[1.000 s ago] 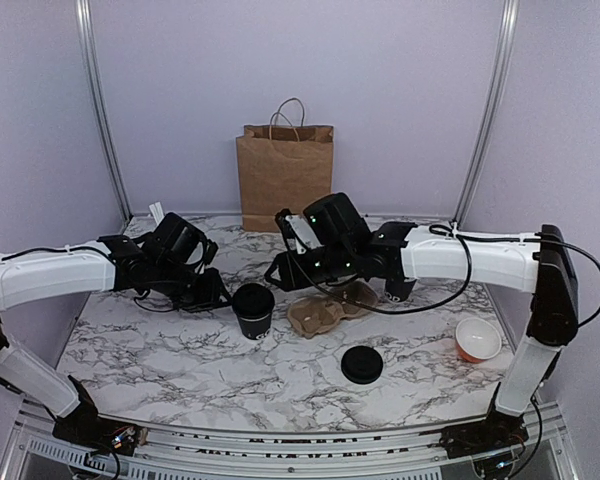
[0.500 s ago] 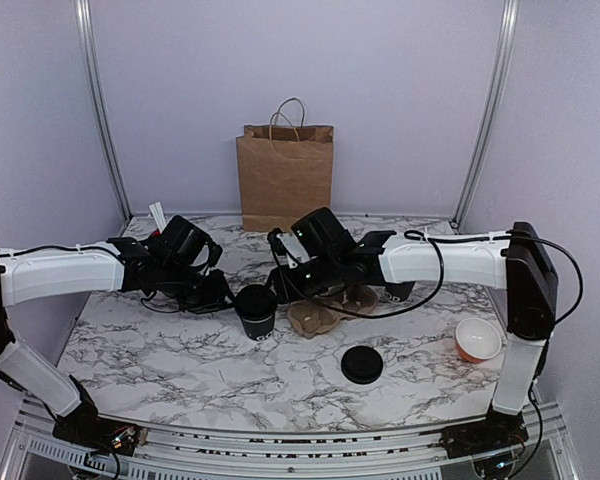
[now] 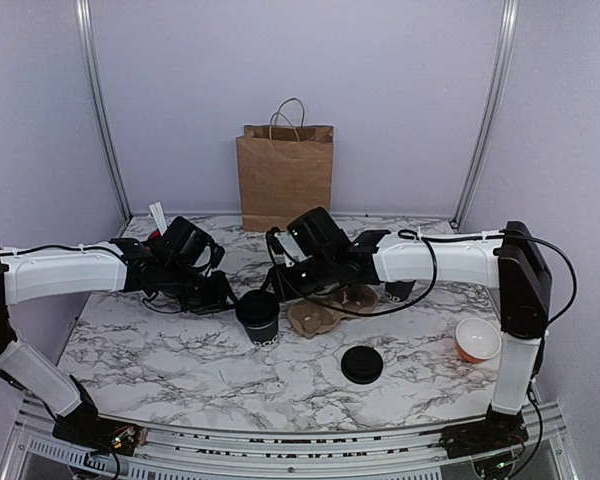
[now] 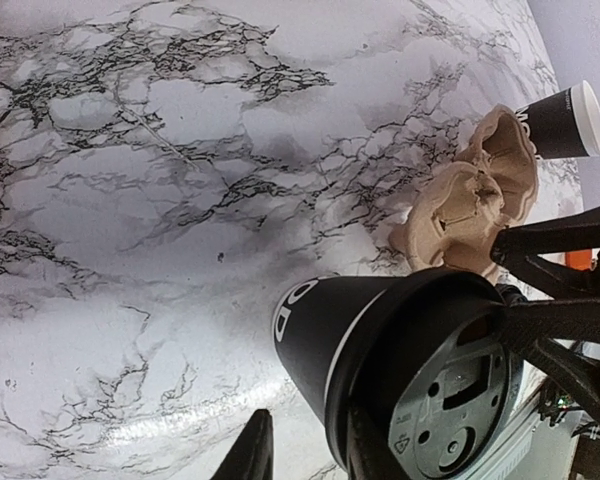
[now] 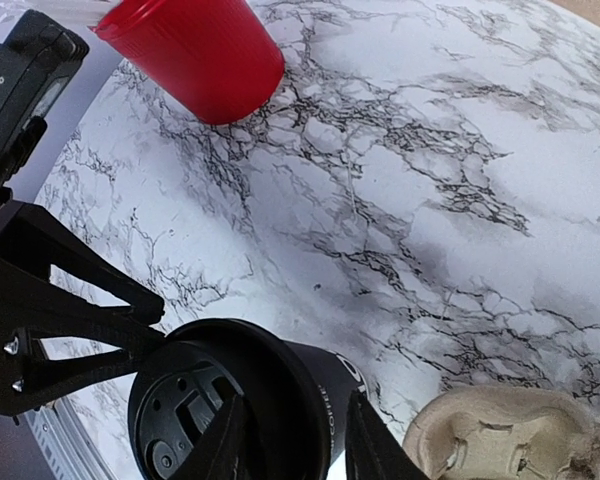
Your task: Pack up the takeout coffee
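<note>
Left arm (image 3: 60, 272) and right arm (image 3: 450, 258): long white shell links, black joint housings, black bases at the top view's bottom corners. Thin black cables loop along both. Right arm's black wrist block (image 3: 315, 240) shows small green lights. Left fingers (image 5: 40, 255): black open triangular frames, two small silver screw heads at the right wrist view's left edge. Black box (image 5: 25, 65) upper left carries white lettering, unreadable. Right fingers (image 5: 223, 445): plain black, tapered.

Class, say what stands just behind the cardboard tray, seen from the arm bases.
A dark cup with a white top stands close behind the tray. From above, the right arm covers most of it; its inside cannot be seen.
</note>
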You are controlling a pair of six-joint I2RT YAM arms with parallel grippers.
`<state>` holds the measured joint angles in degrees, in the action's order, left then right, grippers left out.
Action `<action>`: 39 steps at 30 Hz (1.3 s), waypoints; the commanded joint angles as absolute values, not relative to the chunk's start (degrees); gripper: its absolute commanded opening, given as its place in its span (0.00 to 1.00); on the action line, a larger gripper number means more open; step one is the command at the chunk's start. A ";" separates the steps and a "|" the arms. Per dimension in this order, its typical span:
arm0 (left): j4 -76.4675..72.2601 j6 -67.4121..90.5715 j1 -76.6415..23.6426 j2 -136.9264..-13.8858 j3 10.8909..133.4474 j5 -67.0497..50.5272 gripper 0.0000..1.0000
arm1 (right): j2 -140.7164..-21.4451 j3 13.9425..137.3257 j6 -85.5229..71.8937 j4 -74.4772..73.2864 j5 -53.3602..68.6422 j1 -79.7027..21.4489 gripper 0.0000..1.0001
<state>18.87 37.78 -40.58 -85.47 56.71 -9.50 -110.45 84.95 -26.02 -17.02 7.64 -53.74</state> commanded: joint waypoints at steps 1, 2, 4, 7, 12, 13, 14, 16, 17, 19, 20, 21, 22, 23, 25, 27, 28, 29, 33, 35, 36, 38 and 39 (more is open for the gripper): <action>19.11 35.91 -40.42 -85.54 57.01 -10.27 0.25 | -110.39 86.72 -25.62 -19.19 4.92 -54.23 0.34; 19.26 35.75 -40.49 -85.45 57.25 -10.40 0.25 | -110.18 86.71 -25.69 -19.37 4.61 -54.24 0.34; 19.60 35.51 -40.72 -85.22 57.82 -10.33 0.25 | -109.58 86.66 -25.74 -19.74 3.71 -54.21 0.36; 20.26 35.18 -41.27 -85.03 59.03 -10.11 0.25 | -108.74 87.13 -25.59 -20.52 2.75 -54.31 0.40; 21.06 34.83 -41.70 -84.82 60.35 -9.41 0.25 | -107.48 88.42 -25.16 -22.27 1.25 -54.72 0.43; 21.22 34.83 -41.67 -84.77 60.38 -9.24 0.25 | -107.38 88.77 -25.13 -22.70 1.23 -54.94 0.43; 21.27 34.88 -41.66 -84.73 60.42 -9.09 0.25 | -107.28 88.99 -25.11 -23.16 1.12 -55.20 0.43; 21.44 34.83 -41.70 -84.40 60.38 -8.91 0.25 | -107.00 89.10 -25.12 -23.86 0.66 -56.01 0.42; 21.51 34.81 -41.67 -84.31 60.38 -8.72 0.25 | -106.97 89.12 -25.34 -24.23 0.48 -56.40 0.42; 21.68 34.85 -41.75 -84.18 60.29 -8.44 0.25 | -107.09 88.92 -25.83 -24.78 0.16 -56.97 0.41; 21.66 34.81 -41.67 -84.20 60.29 -8.31 0.25 | -107.18 88.70 -26.08 -24.97 0.02 -57.10 0.40; 21.67 34.81 -41.74 -84.15 60.25 -8.34 0.25 | -107.29 88.49 -26.29 -25.15 -0.11 -57.21 0.40; 21.64 34.83 -41.77 -84.19 60.22 -8.32 0.25 | -107.39 88.10 -26.57 -25.39 -0.35 -57.30 0.40; 21.68 34.83 -41.76 -84.19 60.21 -8.30 0.25 | -107.48 87.88 -26.88 -25.60 -0.68 -57.26 0.39; 21.70 34.76 -41.75 -84.19 60.21 -8.33 0.25 | -107.37 87.13 -27.42 -25.68 -1.04 -57.35 0.39; 21.70 34.68 -41.86 -84.39 60.21 -8.38 0.25 | -107.36 86.64 -27.79 -25.05 -0.78 -57.31 0.39; 21.70 34.66 -41.88 -84.54 60.21 -8.45 0.25 | -107.46 86.60 -27.84 -24.85 -0.57 -57.35 0.39; 21.66 34.60 -41.92 -84.75 60.21 -8.52 0.25 | -107.72 86.76 -27.83 -24.72 -0.40 -57.34 0.39; 21.70 34.48 -42.21 -85.40 60.29 -8.69 0.25 | -109.10 87.93 -27.76 -25.09 -0.01 -57.48 0.38; 21.63 34.23 -42.19 -85.30 60.16 -8.53 0.25 | -109.54 87.92 -27.73 -25.22 0.16 -57.56 0.37; 21.68 34.14 -42.22 -85.26 60.08 -8.28 0.25 | -109.77 87.87 -27.68 -25.22 0.17 -57.55 0.36; 21.78 33.94 -42.27 -85.04 59.83 -7.94 0.25 | -110.10 87.95 -27.60 -25.44 0.22 -57.65 0.34; 21.79 33.83 -42.27 -85.06 59.71 -7.84 0.25 | -110.29 87.90 -27.60 -25.48 0.18 -57.68 0.34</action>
<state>19.86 35.14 -42.00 -85.45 59.09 -8.91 -109.30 86.54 -27.22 -24.53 0.49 -57.34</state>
